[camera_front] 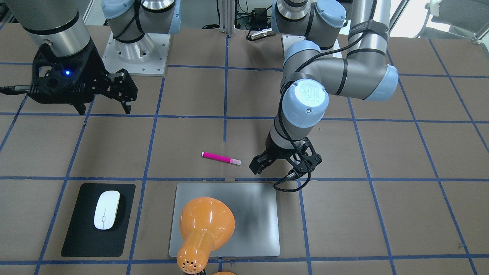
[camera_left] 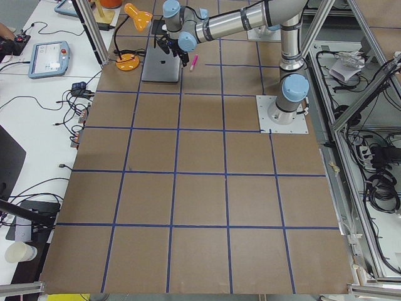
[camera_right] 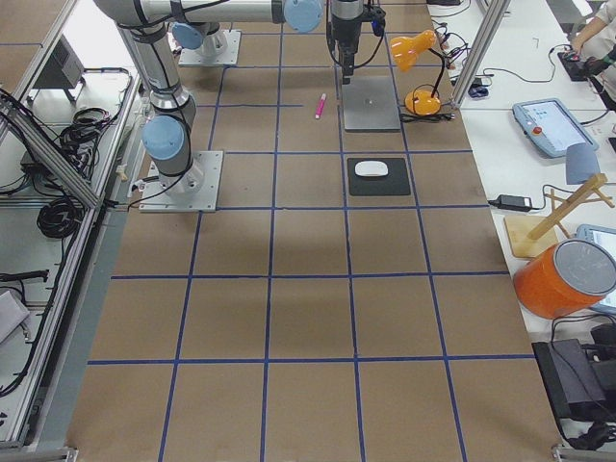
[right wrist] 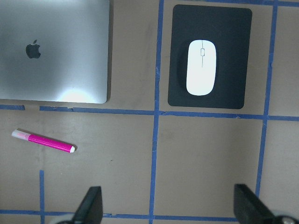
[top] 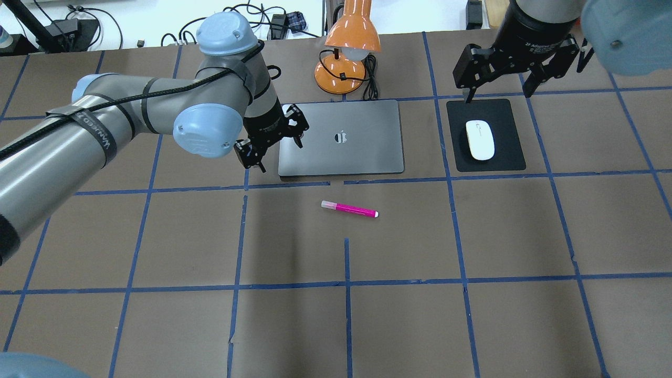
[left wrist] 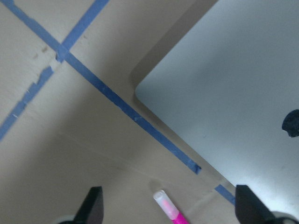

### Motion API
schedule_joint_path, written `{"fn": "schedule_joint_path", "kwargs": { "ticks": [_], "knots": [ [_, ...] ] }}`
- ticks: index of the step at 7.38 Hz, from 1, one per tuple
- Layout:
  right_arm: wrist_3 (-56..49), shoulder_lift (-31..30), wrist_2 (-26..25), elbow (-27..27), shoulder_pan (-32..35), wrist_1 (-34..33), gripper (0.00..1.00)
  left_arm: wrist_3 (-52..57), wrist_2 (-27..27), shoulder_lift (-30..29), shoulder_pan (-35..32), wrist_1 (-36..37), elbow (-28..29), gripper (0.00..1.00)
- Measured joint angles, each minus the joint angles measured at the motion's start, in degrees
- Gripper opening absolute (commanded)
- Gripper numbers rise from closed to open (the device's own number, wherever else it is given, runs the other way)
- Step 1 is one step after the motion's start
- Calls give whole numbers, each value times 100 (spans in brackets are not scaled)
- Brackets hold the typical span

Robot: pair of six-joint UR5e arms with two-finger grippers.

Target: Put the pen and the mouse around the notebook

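Observation:
The silver-grey notebook (top: 367,152) lies closed at the table's far middle. The magenta pen (top: 349,209) lies on the brown table just in front of it, pale cap toward my left. The white mouse (top: 480,139) rests on a black mat (top: 512,157) to the notebook's right. My left gripper (top: 273,142) hangs open and empty over the notebook's left edge; its wrist view shows the notebook's corner (left wrist: 233,93) and the pen's cap (left wrist: 164,203). My right gripper (top: 499,92) stands open and empty, high above the bare table in front of the mat, with the mouse (right wrist: 201,67) and pen (right wrist: 43,141) below it.
An orange desk lamp (top: 352,37) stands behind the notebook, its shade leaning over the notebook's far edge (camera_front: 206,225). Its black cable lies beside the base. Blue tape lines grid the brown tabletop. Bare table stretches in front of the pen toward the robot.

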Motion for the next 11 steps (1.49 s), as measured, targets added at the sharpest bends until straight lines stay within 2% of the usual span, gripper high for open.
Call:
{"fn": "schedule_joint_path", "kwargs": {
  "ticks": [5,8,11],
  "knots": [
    [2,30,10,13,10,54,100,3616,151,935,1044,-794,186,100],
    [1,34,15,13,7,50,100,4373,261,1458,1247,-1321,206,100],
    [1,27,8,13,6,52,100,4696,338,1687,1275,-1573,208,100]
  ]
}}
